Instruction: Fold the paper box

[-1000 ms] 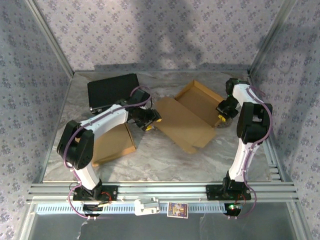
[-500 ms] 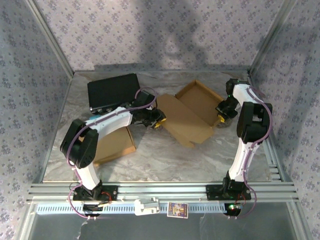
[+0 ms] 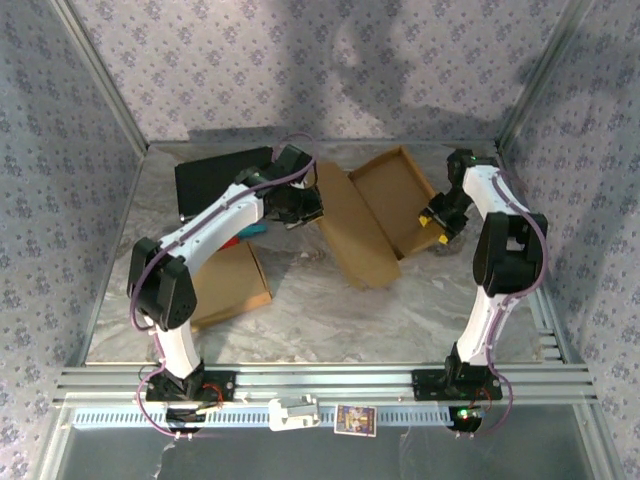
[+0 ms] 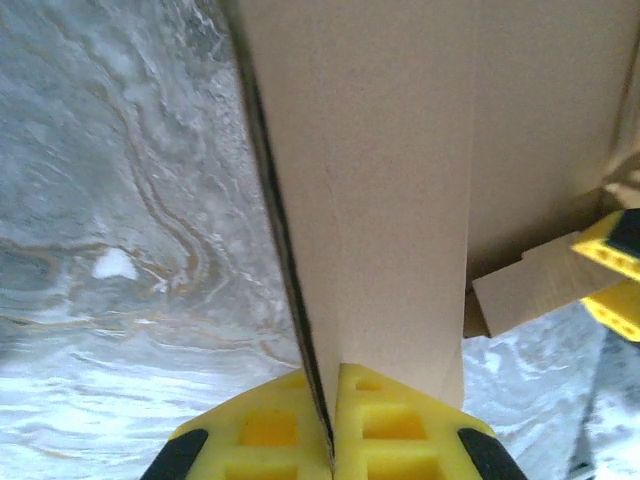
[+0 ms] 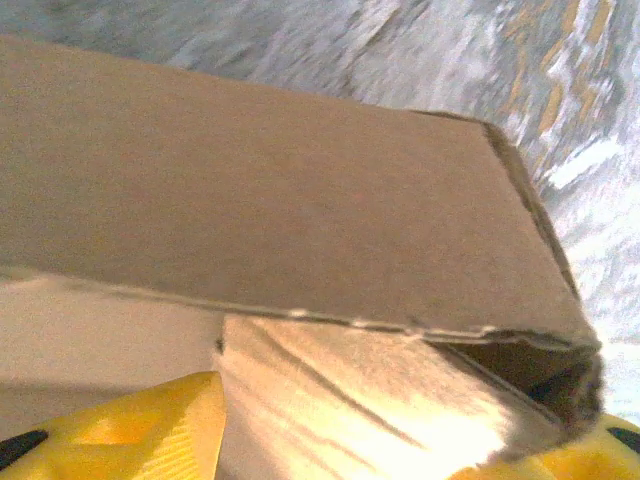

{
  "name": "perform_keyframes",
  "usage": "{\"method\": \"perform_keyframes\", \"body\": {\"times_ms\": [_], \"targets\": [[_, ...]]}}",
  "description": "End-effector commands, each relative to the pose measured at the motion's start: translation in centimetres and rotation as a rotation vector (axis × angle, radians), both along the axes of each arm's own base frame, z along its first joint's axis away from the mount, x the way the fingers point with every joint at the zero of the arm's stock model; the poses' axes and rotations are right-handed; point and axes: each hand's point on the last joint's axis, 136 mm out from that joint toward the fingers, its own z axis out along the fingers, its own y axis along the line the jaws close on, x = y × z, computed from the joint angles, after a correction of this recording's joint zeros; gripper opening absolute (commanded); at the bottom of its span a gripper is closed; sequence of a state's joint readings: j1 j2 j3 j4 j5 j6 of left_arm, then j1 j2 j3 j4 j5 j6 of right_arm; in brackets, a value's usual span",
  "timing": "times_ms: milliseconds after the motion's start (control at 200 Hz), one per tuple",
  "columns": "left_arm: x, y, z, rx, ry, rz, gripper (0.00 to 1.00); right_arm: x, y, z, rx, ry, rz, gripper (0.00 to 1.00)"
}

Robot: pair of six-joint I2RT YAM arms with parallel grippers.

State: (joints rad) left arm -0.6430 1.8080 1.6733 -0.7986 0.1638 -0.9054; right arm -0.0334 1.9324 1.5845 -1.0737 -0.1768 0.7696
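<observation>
Marbled table [image 3: 330, 310]: left tool [image 4: 333, 400] pinches paper box [image 4: 400, 200] (lid raised)

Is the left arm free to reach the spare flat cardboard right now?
Probably not: the left gripper is shut on the paper box's lid, though nothing covers the flat cardboard.

The left arm [image 3: 215, 228] stretched from its base toward one o'clock, elbow low near the tabletop edge. The left claw [image 3: 301, 206] was pinched tight on a panel edge of the paper box [image 3: 392, 200]. The right arm [image 3: 497, 220] rose toward twelve o'clock, its wrist bent back toward eight o'clock. The right claw [image 3: 436, 216] had its yellow fingers [image 5: 110, 425] apart, either side of a flap.
</observation>
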Motion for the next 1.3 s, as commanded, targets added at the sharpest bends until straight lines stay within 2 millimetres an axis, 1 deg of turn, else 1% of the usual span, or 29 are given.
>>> {"method": "perform_keyframes", "body": {"times_ms": [0, 20, 55, 90, 100, 115, 175, 235, 350, 445, 490, 565, 585, 625, 675, 755, 820, 865, 889, 1029, 1149, 1209, 1294], "targets": [[-2.2, 2.7, -1.3, 0.196, 0.091, -0.169, 0.00, -0.2, 2.1, 5.7, 0.052, -0.113, 0.037, 0.63], [-2.1, 3.0, -1.1, 0.214, 0.089, -0.186, 0.00, -0.3, 2.4, 6.3, 0.058, -0.127, 0.041, 0.66], [-2.1, 3.3, -0.9, 0.250, 0.095, -0.217, 0.00, -0.5, 2.9, 7.3, 0.068, -0.149, 0.052, 0.67], [-1.8, 3.6, -0.5, 0.280, 0.087, -0.246, 0.00, -0.7, 3.4, 8.1, 0.074, -0.163, 0.064, 0.67], [-1.9, 3.8, -0.7, 0.296, 0.096, -0.259, 0.00, -0.8, 3.5, 8.4, 0.075, -0.168, 0.067, 0.68], [-1.6, 3.8, 0.0, 0.306, 0.079, -0.272, 0.00, -0.9, 3.7, 8.7, 0.076, -0.175, 0.072, 0.68], [-1.2, 4.5, 0.5, 0.372, 0.066, -0.317, 0.00, -1.1, 4.0, 9.9, 0.070, -0.201, 0.085, 0.67], [-0.5, 4.9, 1.5, 0.424, 0.041, -0.351, 0.00, -1.0, 4.2, 11.0, 0.070, -0.235, 0.090, 0.66], [1.2, 5.6, 3.4, 0.517, -0.015, -0.359, 0.00, -1.1, 4.6, 12.3, 0.083, -0.260, 0.128, 0.63], [2.2, 5.6, 4.7, 0.569, -0.068, -0.364, 0.00, -0.8, 4.5, 13.6, 0.049, -0.321, 0.176, 0.60], [2.6, 5.5, 5.1, 0.587, -0.090, -0.364, 0.00, -0.6, 4.7, 14.0, 0.038, -0.356, 0.207, 0.57], [3.1, 5.5, 5.4, 0.607, -0.113, -0.359, 0.00, -0.8, 4.9, 13.8, -0.009, -0.376, 0.255, 0.51], [3.1, 5.6, 5.5, 0.612, -0.116, -0.355, 0.00, -0.8, 5.1, 13.8, -0.022, -0.387, 0.299, 0.50], [3.3, 5.8, 5.5, 0.622, -0.120, -0.346, 0.00, -1.0, 5.4, 13.6, -0.033, -0.397, 0.335, 0.49], [3.4, 5.9, 5.4, 0.629, -0.119, -0.338, 0.00, -1.6, 5.5, 13.3, -0.058, -0.392, 0.357, 0.48], [3.5, 5.9, 5.3, 0.628, -0.118, -0.327, 0.00, -2.9, 5.9, 12.3, -0.060, -0.372, 0.371, 0.43], [3.7, 5.6, 5.1, 0.620, -0.123, -0.323, 0.00, -3.7, 5.9, 11.3, -0.064, -0.356, 0.360, 0.43], [3.9, 5.3, 5.0, 0.612, -0.131, -0.326, 0.00, -4.5, 5.7, 10.2, -0.054, -0.327, 0.339, 0.45], [4.0, 5.3, 5.0, 0.613, -0.135, -0.327, 0.00, -4.5, 5.5, 10.0, -0.052, -0.326, 0.331, 0.46], [4.3, 4.9, 5.1, 0.607, -0.151, -0.328, 0.00, -3.6, 4.2, 9.3, -0.080, -0.322, 0.321, 0.53], [4.4, 4.8, 5.3, 0.606, -0.165, -0.343, 0.00, -2.2, 2.8, 9.2, -0.118, -0.325, 0.307, 0.55], [4.5, 4.6, 5.5, 0.607, -0.181, -0.359, 0.00, -0.8, 2.0, 9.8, -0.152, -0.358, 0.310, 0.55], [4.5, 4.2, 5.7, 0.627, -0.207, -0.402, 0.00, 1.7, 2.0, 11.6, -0.239, -0.450, 0.405, 0.50]]}}
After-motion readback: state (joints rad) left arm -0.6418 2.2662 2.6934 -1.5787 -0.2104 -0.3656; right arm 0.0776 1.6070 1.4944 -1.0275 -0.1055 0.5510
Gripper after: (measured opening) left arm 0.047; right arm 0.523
